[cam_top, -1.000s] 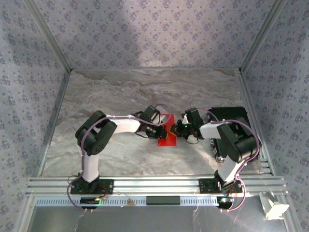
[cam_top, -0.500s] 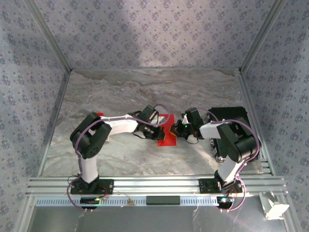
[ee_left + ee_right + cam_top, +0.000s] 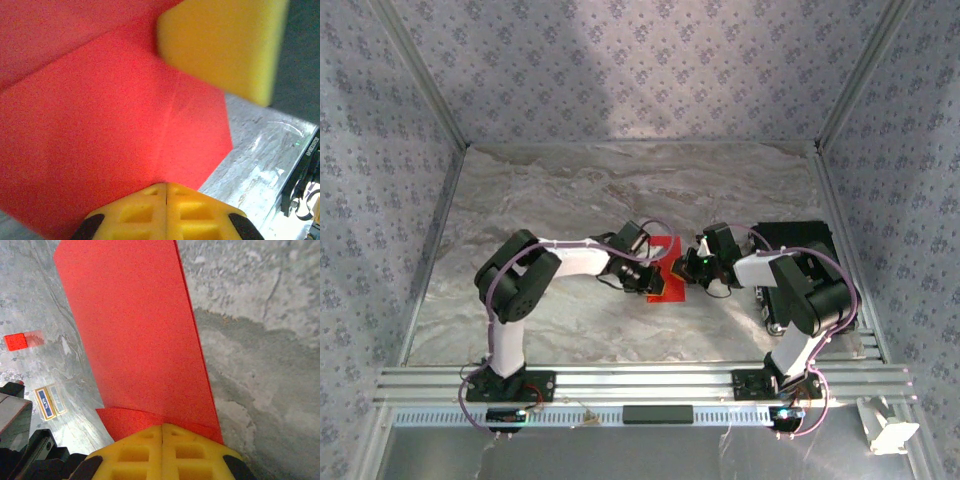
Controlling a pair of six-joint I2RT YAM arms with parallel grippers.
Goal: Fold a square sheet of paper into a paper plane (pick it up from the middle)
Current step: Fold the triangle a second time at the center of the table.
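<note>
The square sheet of paper (image 3: 668,288) lies folded on the marble table between the two arms, bright red with creases. In the left wrist view the sheet (image 3: 100,125) shows slanted fold lines. My left gripper (image 3: 165,186) is shut, its yellow tips resting on the sheet's near edge. One finger (image 3: 222,45) of the right gripper hangs over the sheet's far side. In the right wrist view the sheet (image 3: 140,330) runs away as a long strip. A small flap is tucked under my right gripper (image 3: 162,426), which is shut with its tips on the paper. From above, left gripper (image 3: 648,274) and right gripper (image 3: 686,266) face each other across the sheet. A paper plane is out of view.
A black box (image 3: 798,240) stands behind the right arm. A small red piece (image 3: 15,341) and a small printed card (image 3: 48,401) lie on the table left of the sheet. Patterned walls close in the table on three sides.
The left arm's elbow swung out to the left and came back, and its gripper slid slightly along the sheet's left edge. The right arm and the sheet stayed put.
</note>
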